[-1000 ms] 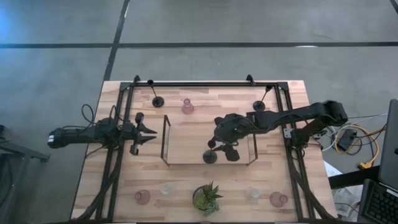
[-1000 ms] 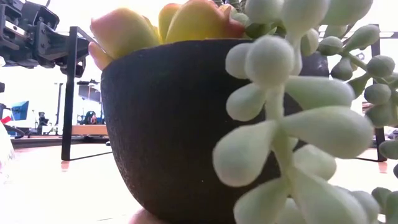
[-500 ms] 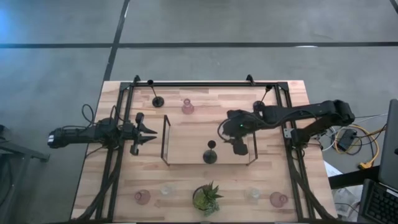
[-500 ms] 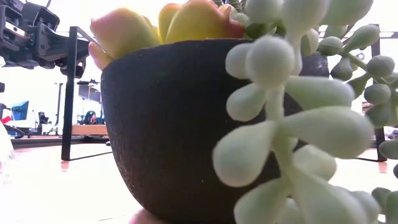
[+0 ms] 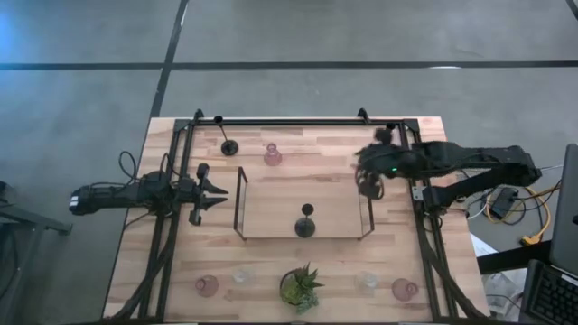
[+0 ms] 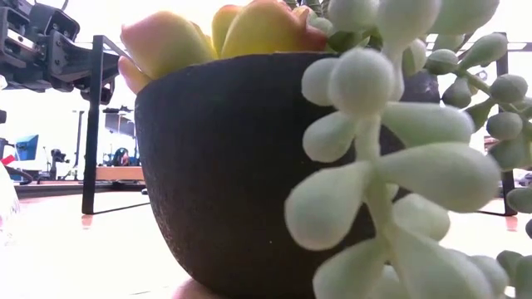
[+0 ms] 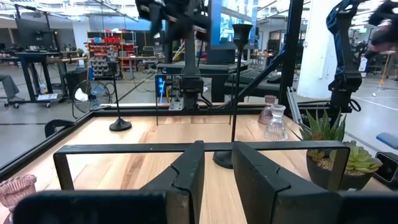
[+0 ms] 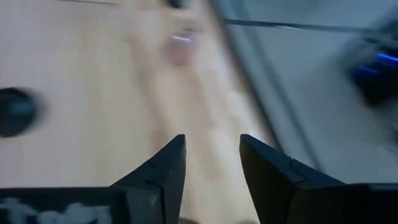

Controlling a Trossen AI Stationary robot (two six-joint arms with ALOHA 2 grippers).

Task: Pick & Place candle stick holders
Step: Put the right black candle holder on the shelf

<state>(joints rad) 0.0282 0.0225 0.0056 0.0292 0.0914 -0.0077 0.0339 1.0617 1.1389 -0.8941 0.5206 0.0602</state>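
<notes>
One black candle stick holder point(image 5: 305, 224) stands on its round base inside the wire-framed wooden tray point(image 5: 271, 194); the left wrist view shows its thin stem point(image 7: 236, 93). Two more black holders point(image 5: 228, 144) point(image 5: 383, 137) stand near the far edge. A pink holder point(image 5: 272, 155) sits at the far side. Two pink ones point(image 5: 207, 286) point(image 5: 404, 289) and two clear ones point(image 5: 240, 275) point(image 5: 368, 282) sit along the near edge. My right gripper point(image 5: 364, 181) point(image 8: 211, 140) hangs open and empty over the tray's right end. My left gripper point(image 5: 219, 191) point(image 7: 217, 146) rests open, level, left of the tray.
A green potted plant point(image 5: 301, 287) stands at the near edge's middle, and its dark pot point(image 6: 233, 166) fills the low view. The tray's black wire end frames point(image 5: 240, 200) point(image 5: 368, 212) rise at both ends. Black rails point(image 5: 289, 121) run along the table's far, left and right sides.
My right gripper has drawn back from the black holder in the tray. It went up and toward the table's right and far edges and has tipped from pointing steeply down to a shallower slant. The holder stays upright in the tray.
</notes>
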